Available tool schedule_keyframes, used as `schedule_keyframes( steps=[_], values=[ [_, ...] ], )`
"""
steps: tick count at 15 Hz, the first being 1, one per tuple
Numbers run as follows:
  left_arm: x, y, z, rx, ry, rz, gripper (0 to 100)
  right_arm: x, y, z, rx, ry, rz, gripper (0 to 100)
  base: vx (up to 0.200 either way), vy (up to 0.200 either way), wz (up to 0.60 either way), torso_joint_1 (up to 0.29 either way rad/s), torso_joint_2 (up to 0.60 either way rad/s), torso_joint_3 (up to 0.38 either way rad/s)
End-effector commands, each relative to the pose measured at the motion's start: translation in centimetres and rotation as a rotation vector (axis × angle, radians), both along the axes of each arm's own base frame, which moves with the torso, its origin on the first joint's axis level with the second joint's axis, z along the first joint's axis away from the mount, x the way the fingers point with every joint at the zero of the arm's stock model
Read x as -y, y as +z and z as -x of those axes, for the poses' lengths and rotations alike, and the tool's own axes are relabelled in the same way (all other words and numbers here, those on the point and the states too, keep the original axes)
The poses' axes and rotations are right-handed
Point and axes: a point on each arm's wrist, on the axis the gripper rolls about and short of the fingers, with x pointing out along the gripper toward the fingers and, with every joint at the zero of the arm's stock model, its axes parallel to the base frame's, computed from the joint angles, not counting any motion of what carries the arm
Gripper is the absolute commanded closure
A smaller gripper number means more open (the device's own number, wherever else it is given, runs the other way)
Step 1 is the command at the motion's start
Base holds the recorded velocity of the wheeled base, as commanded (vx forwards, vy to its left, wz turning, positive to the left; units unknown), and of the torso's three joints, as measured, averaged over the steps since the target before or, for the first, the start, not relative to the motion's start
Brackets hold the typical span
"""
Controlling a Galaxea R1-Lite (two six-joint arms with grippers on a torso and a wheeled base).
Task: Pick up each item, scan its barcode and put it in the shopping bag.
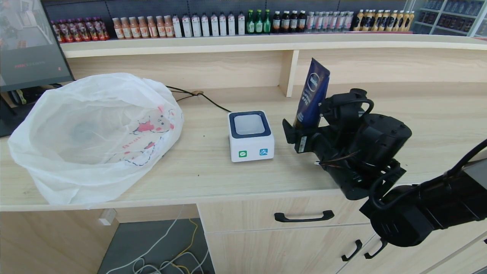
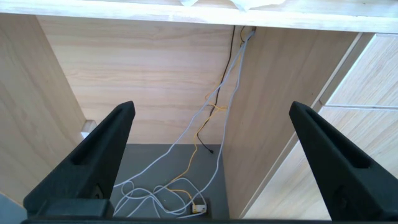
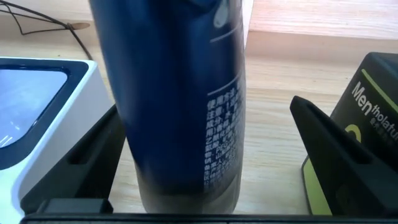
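Operator: Tube position?

Notes: The dark blue tube (image 1: 312,93) is upright over the counter (image 1: 213,171), near the white scanner (image 1: 251,135) on its right. It sits between the fingers of your right end effector (image 1: 304,127).

Operator: Grip state, right arm?

Notes: Spread. In your right wrist view the tube runs between the two fingers (image 3: 329,155). Bare counter shows between it and one finger. The other finger lies against it or just beside it; I cannot tell which. The tube's lower end is hidden behind the end effector, so I cannot say whether it rests on the counter.

Operator: Left arm?

Notes: Your left end effector (image 2: 211,109) hangs below the counter top with its fingers wide apart. Loose cables (image 2: 180,186) lie on the floor beyond it.

Operator: Other items?

Notes: The white shopping bag (image 1: 95,137) is on the counter to the scanner's left, mouth open. A dark box with yellow-green trim (image 3: 367,124) stands on the counter near the tube, just past the finger that is clear of it.
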Motion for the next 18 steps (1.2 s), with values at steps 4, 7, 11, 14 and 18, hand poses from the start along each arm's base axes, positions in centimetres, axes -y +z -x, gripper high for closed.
schedule_keyframes(
  steps=[4, 7, 11, 14, 18],
  values=[
    [0.0, 0.0, 0.0, 0.0, -0.002, 0.0, 0, -0.9, 1.6, -0.4, 0.059, 0.016, -0.025, 0, 0.0, 0.0, 0.0, 0.0, 0.0, 0.0],
    [0.0, 0.0, 0.0, 0.0, 0.0, 0.0, 0, -1.2, 1.1, 0.0, 0.041, 0.028, -0.017, 100, 0.0, 0.0, 0.0, 0.0, 0.0, 0.0],
    [0.0, 0.0, 0.0, 0.0, 0.0, 0.0, 0, -0.9, 1.0, 0.4, 0.026, 0.033, -0.036, 100, 0.0, 0.0, 0.0, 0.0, 0.0, 0.0],
    [0.0, 0.0, 0.0, 0.0, 0.0, 0.0, 0, -0.8, 0.9, 0.5, 0.025, 0.032, -0.037, 100, 0.0, 0.0, 0.0, 0.0, 0.0, 0.0],
    [0.0, 0.0, 0.0, 0.0, 0.0, 0.0, 0, -0.8, 1.2, 0.6, 0.03, 0.033, -0.039, 100, 0.0, 0.0, 0.0, 0.0, 0.0, 0.0]
  ],
)
